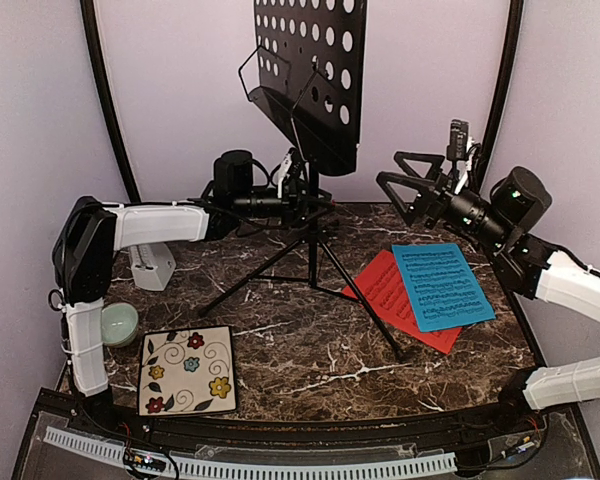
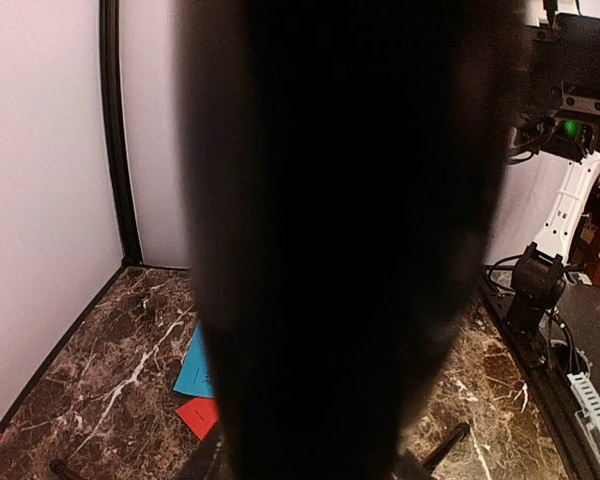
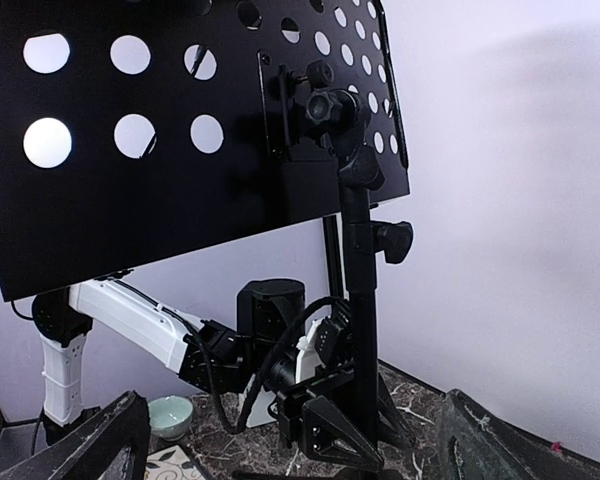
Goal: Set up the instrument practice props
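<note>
The black perforated music stand is upright on its tripod mid-table. My left gripper reaches in from the left with a finger on each side of the stand's pole. In the left wrist view the pole fills the picture and hides the fingers, so contact is unclear. My right gripper hangs open in the air right of the stand, holding nothing. A blue sheet lies partly over a red sheet on the right. The whitish metronome stands at the left, behind my left arm.
A pale green bowl and a floral tile sit at the front left. The tripod legs spread over the middle of the marble table. Walls close in the back and both sides.
</note>
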Action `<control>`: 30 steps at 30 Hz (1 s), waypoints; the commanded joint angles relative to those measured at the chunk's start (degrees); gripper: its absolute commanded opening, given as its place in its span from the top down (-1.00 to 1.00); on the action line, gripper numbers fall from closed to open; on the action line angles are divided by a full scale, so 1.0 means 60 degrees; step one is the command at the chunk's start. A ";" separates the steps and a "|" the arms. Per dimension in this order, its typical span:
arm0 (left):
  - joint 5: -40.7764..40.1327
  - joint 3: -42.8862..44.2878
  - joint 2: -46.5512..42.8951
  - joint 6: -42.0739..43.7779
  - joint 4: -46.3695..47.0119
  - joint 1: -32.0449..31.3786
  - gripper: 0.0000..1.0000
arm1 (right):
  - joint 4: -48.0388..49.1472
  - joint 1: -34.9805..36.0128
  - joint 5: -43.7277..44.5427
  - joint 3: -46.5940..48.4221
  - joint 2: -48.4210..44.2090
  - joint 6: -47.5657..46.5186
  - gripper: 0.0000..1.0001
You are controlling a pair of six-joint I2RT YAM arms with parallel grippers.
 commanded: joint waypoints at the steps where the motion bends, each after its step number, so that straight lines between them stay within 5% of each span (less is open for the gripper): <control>1: 0.0944 0.0321 0.0228 -0.0410 0.0768 0.0054 0.30 | -0.0094 -0.0032 0.0161 0.0023 -0.0192 0.0028 -1.00; 11: 0.0373 0.0173 -0.0032 -0.0575 0.1159 0.0054 1.00 | -0.0007 -0.0036 0.0211 -0.0024 -0.0124 0.0055 -1.00; 30: -0.2386 0.2192 0.0081 0.0172 -0.0157 0.0068 1.00 | -0.0032 -0.0036 0.0245 -0.0058 -0.0148 -0.0024 -1.00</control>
